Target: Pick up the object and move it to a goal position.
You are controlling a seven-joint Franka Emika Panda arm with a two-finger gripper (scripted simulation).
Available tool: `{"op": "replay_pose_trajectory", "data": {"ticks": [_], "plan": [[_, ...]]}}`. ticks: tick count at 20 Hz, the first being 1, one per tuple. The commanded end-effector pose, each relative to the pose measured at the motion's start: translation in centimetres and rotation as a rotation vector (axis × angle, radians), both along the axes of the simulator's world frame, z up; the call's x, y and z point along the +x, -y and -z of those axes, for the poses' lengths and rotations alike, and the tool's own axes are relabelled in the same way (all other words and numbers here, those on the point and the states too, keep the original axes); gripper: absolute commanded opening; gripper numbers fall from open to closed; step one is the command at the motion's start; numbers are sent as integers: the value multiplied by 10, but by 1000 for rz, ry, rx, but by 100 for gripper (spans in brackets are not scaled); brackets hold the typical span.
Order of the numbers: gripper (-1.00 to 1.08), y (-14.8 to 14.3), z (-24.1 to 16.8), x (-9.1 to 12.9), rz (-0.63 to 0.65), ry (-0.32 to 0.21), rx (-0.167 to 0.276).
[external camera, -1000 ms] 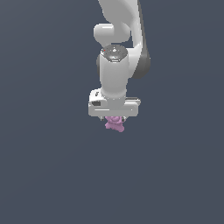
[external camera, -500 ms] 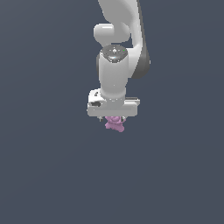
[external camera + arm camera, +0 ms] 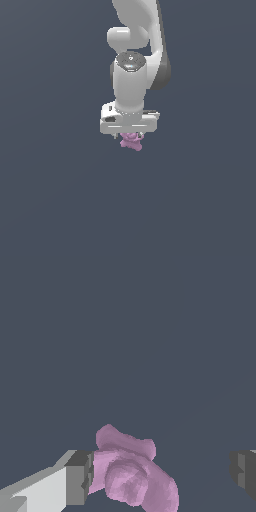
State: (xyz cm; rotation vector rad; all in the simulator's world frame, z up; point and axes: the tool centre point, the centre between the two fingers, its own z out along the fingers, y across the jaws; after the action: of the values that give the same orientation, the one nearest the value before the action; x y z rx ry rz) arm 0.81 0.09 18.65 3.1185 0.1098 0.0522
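The object [image 3: 132, 142] is a small pink-purple knobbly lump, seen in the exterior view just under the white hand of my gripper [image 3: 130, 134], which points down over it. In the wrist view the object [image 3: 131, 473] lies between the fingers. One grey finger pad [image 3: 79, 478] touches its side. The other finger [image 3: 244, 468] stands well away from it, with bare floor in the gap. The gripper [image 3: 161, 476] is open, its jaws set wider than the object. Whether the object rests on the floor cannot be told.
A plain dark grey-blue surface [image 3: 50, 200] fills both views. The white arm [image 3: 135, 60] rises above the gripper in the exterior view. No other objects, containers or markers show.
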Motion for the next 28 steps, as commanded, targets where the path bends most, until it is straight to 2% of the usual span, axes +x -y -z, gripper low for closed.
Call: {"op": "replay_pose_trajectory", "data": {"ticks": [1, 9, 28], "plan": [[100, 0, 1, -2, -31, -2, 0], [100, -2, 7, -9, -189, -9, -2], [100, -8, 25, -35, -701, -29, -4]]}}
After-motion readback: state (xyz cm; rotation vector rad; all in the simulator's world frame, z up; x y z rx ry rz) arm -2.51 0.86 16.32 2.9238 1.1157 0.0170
